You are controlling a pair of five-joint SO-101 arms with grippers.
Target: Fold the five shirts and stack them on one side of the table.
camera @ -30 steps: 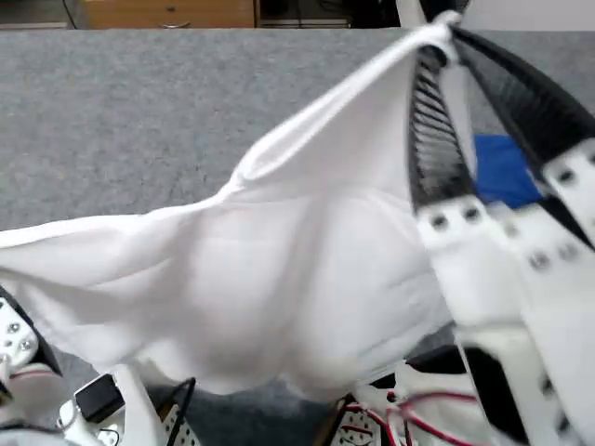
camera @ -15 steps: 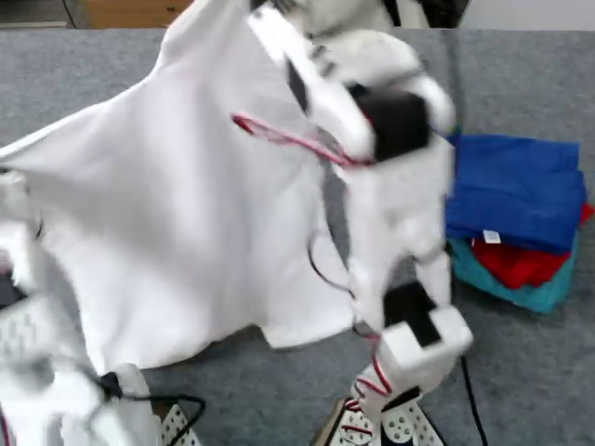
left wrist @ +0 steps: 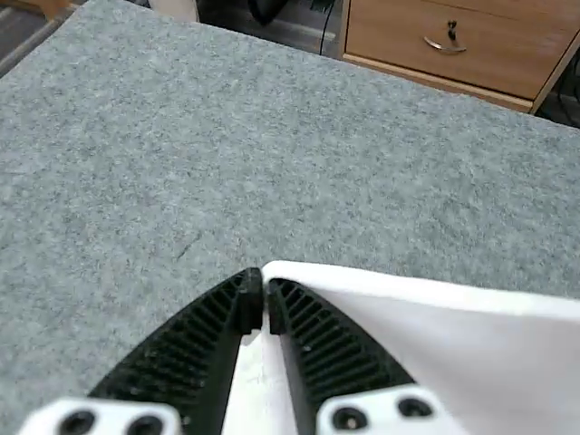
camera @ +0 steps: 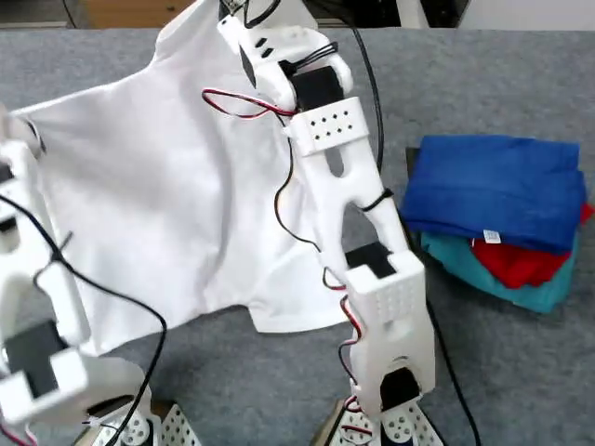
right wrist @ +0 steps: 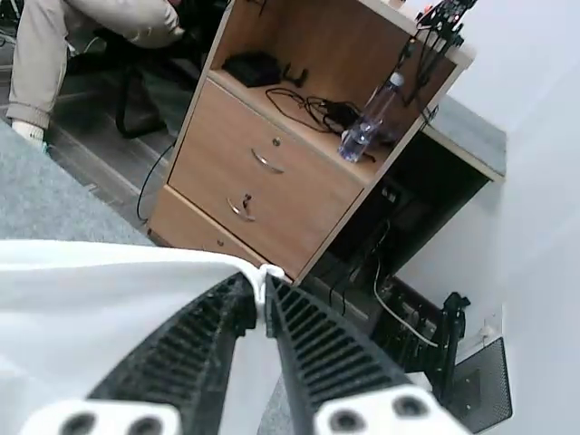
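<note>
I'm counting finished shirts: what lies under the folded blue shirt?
A folded red shirt peeks out beneath the folded blue shirt, with a teal shirt at the bottom. Both are mostly covered; anything further is hidden.

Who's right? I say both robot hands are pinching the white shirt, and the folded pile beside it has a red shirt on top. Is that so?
Not quite. In the high view the pile's top is a blue shirt; the red shirt lies under it. The left hand and right hand do pinch the white shirt.
</note>
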